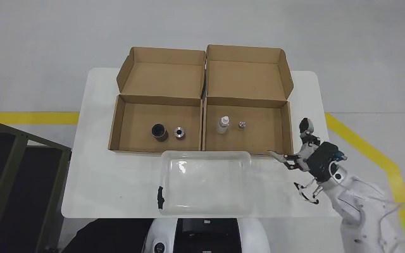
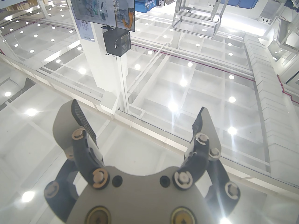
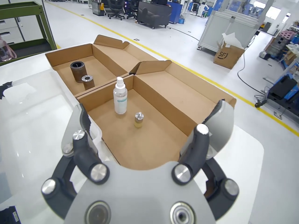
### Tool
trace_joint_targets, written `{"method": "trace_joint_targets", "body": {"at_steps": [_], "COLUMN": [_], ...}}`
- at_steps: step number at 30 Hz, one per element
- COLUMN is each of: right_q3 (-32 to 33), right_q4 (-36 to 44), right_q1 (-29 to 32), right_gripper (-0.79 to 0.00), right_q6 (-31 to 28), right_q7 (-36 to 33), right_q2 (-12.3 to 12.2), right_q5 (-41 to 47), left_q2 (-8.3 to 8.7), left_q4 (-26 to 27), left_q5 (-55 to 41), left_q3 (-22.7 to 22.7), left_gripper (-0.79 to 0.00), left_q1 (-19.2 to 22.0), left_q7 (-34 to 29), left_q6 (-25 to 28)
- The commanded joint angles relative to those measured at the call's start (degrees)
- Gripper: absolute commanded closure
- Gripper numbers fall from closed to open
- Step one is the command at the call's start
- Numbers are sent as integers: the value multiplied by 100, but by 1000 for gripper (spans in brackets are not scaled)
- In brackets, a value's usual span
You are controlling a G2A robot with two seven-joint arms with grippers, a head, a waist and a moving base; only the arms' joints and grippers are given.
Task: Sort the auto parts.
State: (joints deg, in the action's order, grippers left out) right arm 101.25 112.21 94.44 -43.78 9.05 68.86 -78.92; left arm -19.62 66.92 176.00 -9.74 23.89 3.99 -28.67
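From the top view I see the white table [image 1: 101, 183] with two open cardboard boxes side by side at its far half. The left box [image 1: 115, 126] holds a dark cylinder [image 1: 158, 131] and, just beside it, a smaller metal cylinder [image 1: 180, 133]. The right box [image 1: 286, 129] holds a spray bottle [image 1: 223, 124] with a small metal part [image 1: 241, 124] next to it. A clear plastic tray [image 1: 209, 183] sits in front of the boxes, near the seam between them. The right gripper [image 1: 283, 169] hangs over the table's right side, near the right box's front corner, with its fingers spread and nothing between them. In the left wrist view, the left gripper [image 2: 138, 104] points up at a ceiling with many lights; its toothed fingers stand wide apart and grip nothing. In the right wrist view I look along the right box. The spray bottle stands upright with the small metal part just beside it, apart from it. Both cylinders stand upright in the box beyond. My claw's fingers are spread wide here too, one above the tray's edge and the other near the box's outer wall.
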Motion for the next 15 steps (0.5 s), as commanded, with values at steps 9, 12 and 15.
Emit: {"method": "trace_joint_targets", "body": {"at_steps": [9,12,15], "right_q3": [558,624,664], "right_q4": [220,200,208], "right_q1": [795,866,895], "right_gripper": [-785,-785,-785], "right_q6": [379,468,535], "right_q7": [445,474,410], "right_q2": [-16,-20,-26], "right_q5": [192,236,312], "left_q2": [0,0,0], "left_q4": [0,0,0], "left_q5": [0,0,0], "left_q3": [0,0,0], "left_gripper": [-785,-785,-785], "left_q1": [0,0,0], "left_q7": [0,0,0], "left_q6": [0,0,0]}}
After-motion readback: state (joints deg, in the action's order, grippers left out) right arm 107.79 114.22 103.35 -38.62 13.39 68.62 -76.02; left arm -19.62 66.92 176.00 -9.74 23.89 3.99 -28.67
